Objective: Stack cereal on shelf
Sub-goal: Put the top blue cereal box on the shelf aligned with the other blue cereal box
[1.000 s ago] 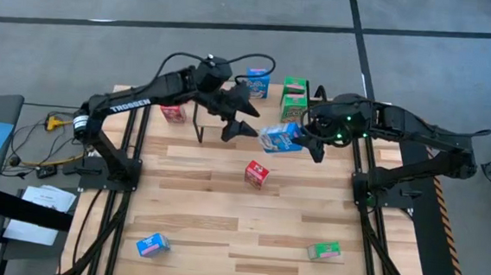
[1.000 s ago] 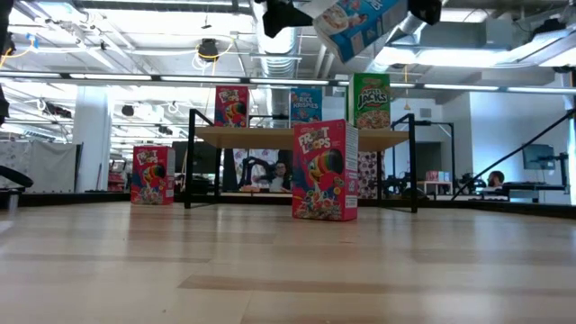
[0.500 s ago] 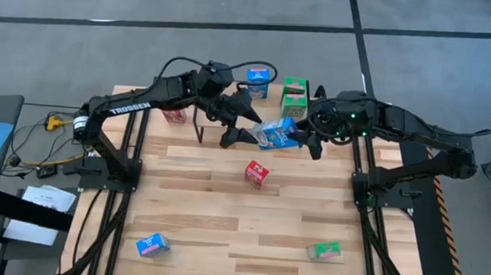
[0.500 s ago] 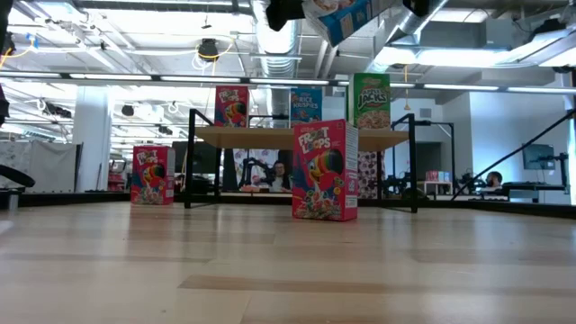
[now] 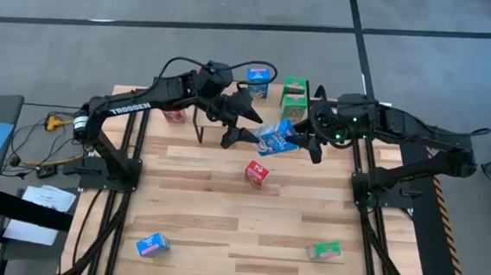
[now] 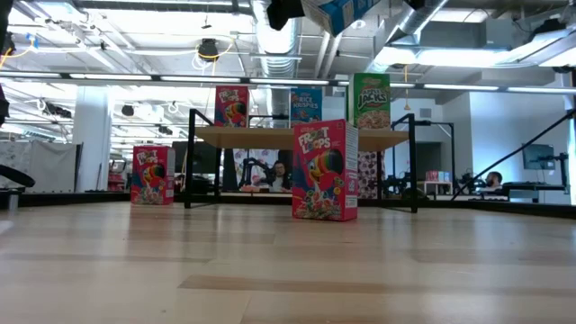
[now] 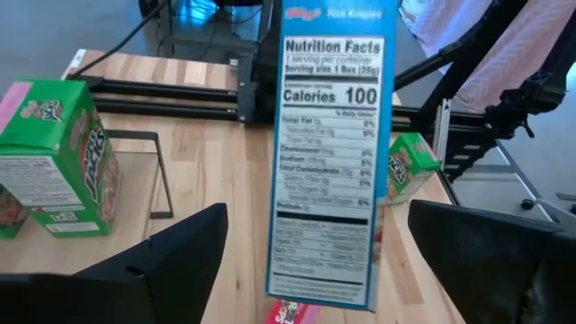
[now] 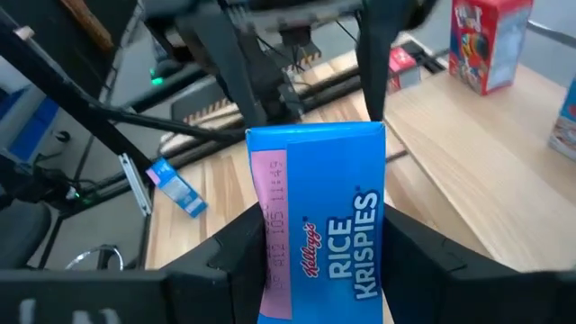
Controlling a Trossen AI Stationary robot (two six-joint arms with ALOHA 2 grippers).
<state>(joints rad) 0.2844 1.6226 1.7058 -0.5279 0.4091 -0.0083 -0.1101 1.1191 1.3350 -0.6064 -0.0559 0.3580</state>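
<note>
The table is wide, yet the handover happens high above its far middle, in front of the shelf. The right gripper has its fingers gripping the blue cereal box; the left gripper has open fingers flanking it, not yet clamping. Best to close squarely on the box's broad faces before the right lets go. The shelf already carries a red box, a blue one and two green ones. A red box stands directly below, and another blue box and green box lie near.
</note>
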